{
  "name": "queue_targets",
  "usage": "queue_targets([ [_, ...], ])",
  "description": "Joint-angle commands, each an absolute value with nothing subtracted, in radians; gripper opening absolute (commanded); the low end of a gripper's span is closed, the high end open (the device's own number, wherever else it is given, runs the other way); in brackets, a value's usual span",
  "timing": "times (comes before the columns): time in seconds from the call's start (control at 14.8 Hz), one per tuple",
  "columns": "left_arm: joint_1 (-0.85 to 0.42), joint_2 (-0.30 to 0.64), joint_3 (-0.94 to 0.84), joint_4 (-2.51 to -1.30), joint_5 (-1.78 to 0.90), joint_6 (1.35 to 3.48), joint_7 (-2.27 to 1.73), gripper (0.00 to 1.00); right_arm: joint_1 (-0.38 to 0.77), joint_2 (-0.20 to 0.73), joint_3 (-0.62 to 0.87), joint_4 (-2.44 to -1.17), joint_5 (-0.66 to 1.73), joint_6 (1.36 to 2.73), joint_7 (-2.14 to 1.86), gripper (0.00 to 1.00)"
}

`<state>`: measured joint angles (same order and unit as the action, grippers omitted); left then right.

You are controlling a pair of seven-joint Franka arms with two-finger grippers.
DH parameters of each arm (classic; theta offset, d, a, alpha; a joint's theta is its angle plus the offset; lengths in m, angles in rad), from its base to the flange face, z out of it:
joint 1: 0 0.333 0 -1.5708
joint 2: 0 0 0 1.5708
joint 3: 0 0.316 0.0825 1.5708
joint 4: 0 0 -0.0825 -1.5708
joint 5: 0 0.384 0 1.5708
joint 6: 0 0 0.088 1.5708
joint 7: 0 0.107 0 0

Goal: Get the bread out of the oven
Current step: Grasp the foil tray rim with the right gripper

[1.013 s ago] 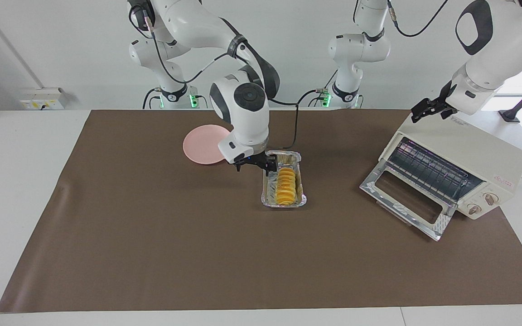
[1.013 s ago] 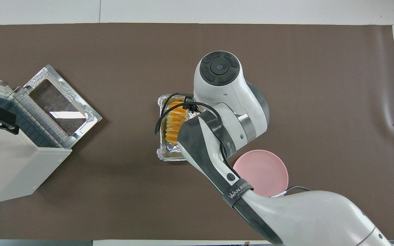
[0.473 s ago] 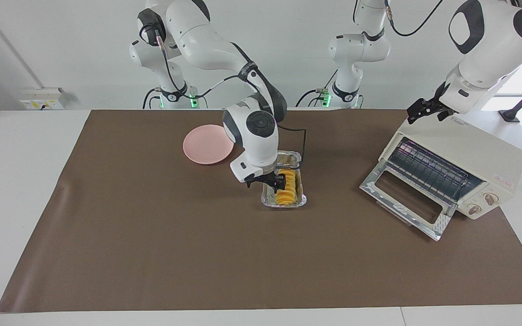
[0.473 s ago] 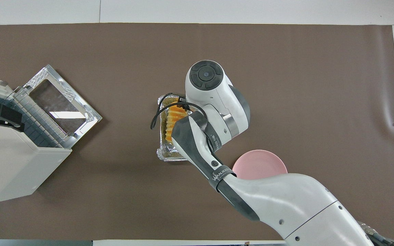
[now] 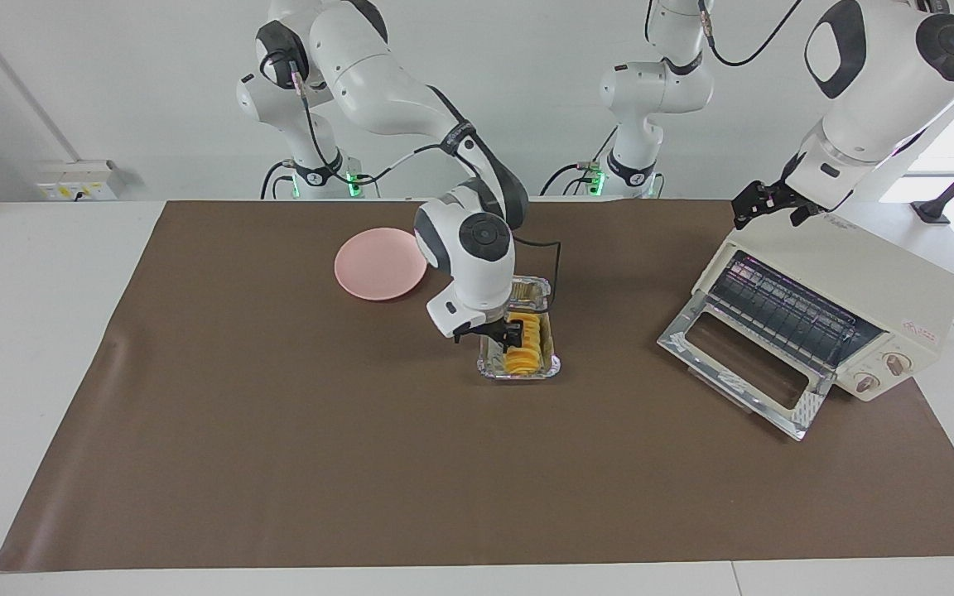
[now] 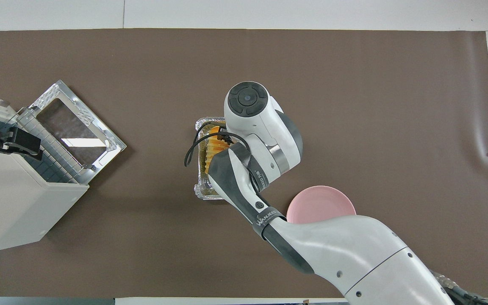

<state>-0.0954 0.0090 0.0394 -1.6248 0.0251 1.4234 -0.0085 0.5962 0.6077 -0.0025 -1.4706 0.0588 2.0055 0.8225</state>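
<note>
1. One bread is lying at the frame's centre.
2. One foil tray is sitting around it.
3. One pink plate is sitting upper left of the tray.
4. One oven is standing at the right.
5. One brown mat is covering the desk.

You have a brown mat covering most of the white table. On it lies a pink plate, round and bare, toward the right arm's end. Just beside the plate, a little farther from the robots, sits a silver foil tray, long and narrow with a crinkled rim. Off the mat, at the table's corner, a white socket box rests against the wall.
</note>
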Motion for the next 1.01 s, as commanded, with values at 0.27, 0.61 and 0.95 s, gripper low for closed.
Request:
queue_targets([
  [0.27,-0.080,-0.012,0.025,-1.651,0.038,1.440,-0.003,1.00,0.603,0.592,-0.003,-1.497,0.055,2.000,0.776,0.57],
  [0.61,-0.078,-0.011,0.023,-1.651,0.017,1.471,-0.003,1.00,0.591,0.591,-0.005,-1.491,0.060,2.014,0.753,0.00],
  [0.95,-0.078,-0.014,0.025,-1.658,0.018,1.479,-0.002,1.00,0.591,0.591,-0.005,-1.486,0.061,2.019,0.724,0.00],
])
